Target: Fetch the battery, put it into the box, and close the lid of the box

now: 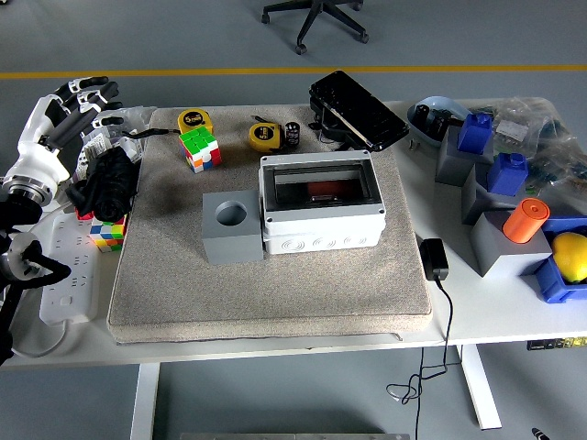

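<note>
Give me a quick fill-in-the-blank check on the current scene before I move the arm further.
1. The left hand hangs over the table's ____ edge, fingers spread, holding nothing.
2. The grey block with a round hole sits directly ____ of the box, as the picture shows it.
3. The battery stands beside the ____ tape measure.
4. The box's lid is ____.

Missing words: left; left; yellow; shut

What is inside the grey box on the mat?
Through the clear lid of the grey box, a dark interior with a reddish object shows. What that object is cannot be told, and the front wall hides the box's floor.
</note>
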